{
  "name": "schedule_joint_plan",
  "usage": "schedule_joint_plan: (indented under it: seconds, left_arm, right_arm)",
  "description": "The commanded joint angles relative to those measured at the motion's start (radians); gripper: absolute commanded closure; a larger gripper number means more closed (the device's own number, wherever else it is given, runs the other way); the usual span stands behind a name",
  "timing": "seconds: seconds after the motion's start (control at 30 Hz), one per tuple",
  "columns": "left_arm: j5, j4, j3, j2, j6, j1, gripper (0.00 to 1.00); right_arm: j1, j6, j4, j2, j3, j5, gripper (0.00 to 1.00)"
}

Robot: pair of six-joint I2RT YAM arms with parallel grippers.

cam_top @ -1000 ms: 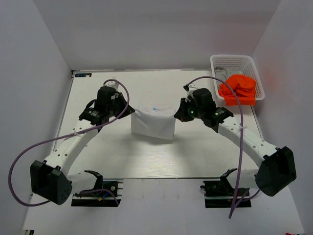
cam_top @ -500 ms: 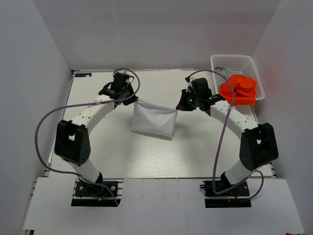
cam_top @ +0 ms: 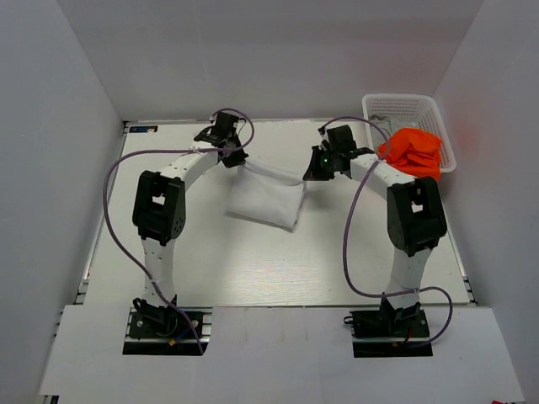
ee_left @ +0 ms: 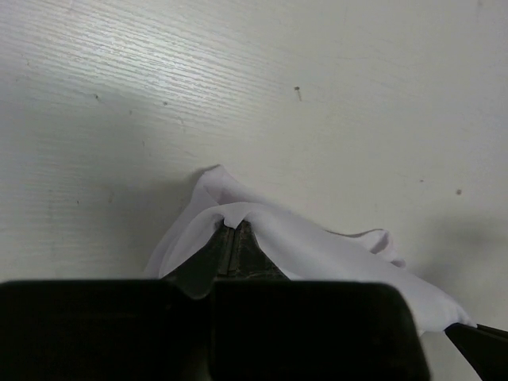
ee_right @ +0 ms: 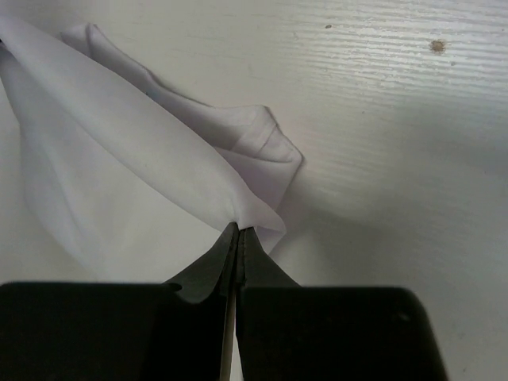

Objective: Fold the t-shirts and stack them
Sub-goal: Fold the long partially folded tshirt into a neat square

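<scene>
The white t-shirt [cam_top: 265, 198] is partly folded and held up by its far edge, its lower part resting on the table. My left gripper [cam_top: 237, 163] is shut on its far left corner; the cloth [ee_left: 317, 246] drapes over the closed tips. My right gripper [cam_top: 306, 175] is shut on its far right corner [ee_right: 238, 202]. The orange t-shirt [cam_top: 411, 151] lies bunched in the white basket [cam_top: 404, 105] at the far right. A bit of grey cloth [cam_top: 381, 128] shows in the basket beside it.
The table [cam_top: 278, 269] is a white wood-grain board with white walls around it. The basket stands at the far right corner, close to my right arm. Purple cables loop from both arms over the table.
Both grippers have moved toward the far edge of the table, carrying the white t-shirt's top edge with them. The shirt's lower part has dragged and tilted slightly.
</scene>
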Motion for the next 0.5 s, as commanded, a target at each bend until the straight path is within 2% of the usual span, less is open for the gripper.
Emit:
schedule_joint_plan:
  seconds: [0.0,0.07,0.1,0.13,0.17,0.2,0.23,0.37,0.4,0.47]
  left_arm:
    - [-0.015,-0.028,0.07,0.023,0.012,0.021,1.0]
    - [-0.004,-0.039,0.092,0.046,0.012,0.031,1.0]
    - [0.011,-0.048,0.129,0.072,0.012,0.031,0.77]
    - [0.011,-0.063,0.152,0.082,0.022,0.04,0.57]
    - [0.011,-0.105,0.178,0.095,0.022,0.04,0.36]
    - [0.011,-0.131,0.233,0.095,0.022,0.04,0.05]
    - [-0.001,-0.151,0.254,0.107,0.022,0.04,0.0]
    - [-0.026,-0.179,0.24,0.011,0.031,0.04,0.0]
    - [-0.026,-0.148,0.173,-0.023,0.031,0.028,0.0]
    - [0.012,-0.101,0.091,-0.092,0.04,0.015,0.0]
  right_arm:
    - [-0.018,-0.012,0.014,0.07,0.077,-0.05,1.0]
    - [-0.024,-0.012,0.025,0.112,0.097,-0.059,0.99]
    - [-0.026,-0.009,0.025,0.123,0.12,-0.089,0.87]
    - [-0.027,-0.01,0.025,0.129,0.131,-0.102,0.58]
    - [-0.029,-0.007,0.022,0.136,0.146,-0.111,0.47]
    - [-0.027,-0.01,0.021,0.133,0.151,-0.117,0.39]
    - [-0.026,-0.007,0.022,0.118,0.154,-0.12,0.1]
    - [-0.018,-0.002,0.083,0.014,0.063,-0.116,0.1]
    - [-0.012,0.007,0.099,-0.058,0.039,-0.123,0.1]
    - [-0.003,0.02,0.17,-0.103,-0.072,-0.194,0.1]
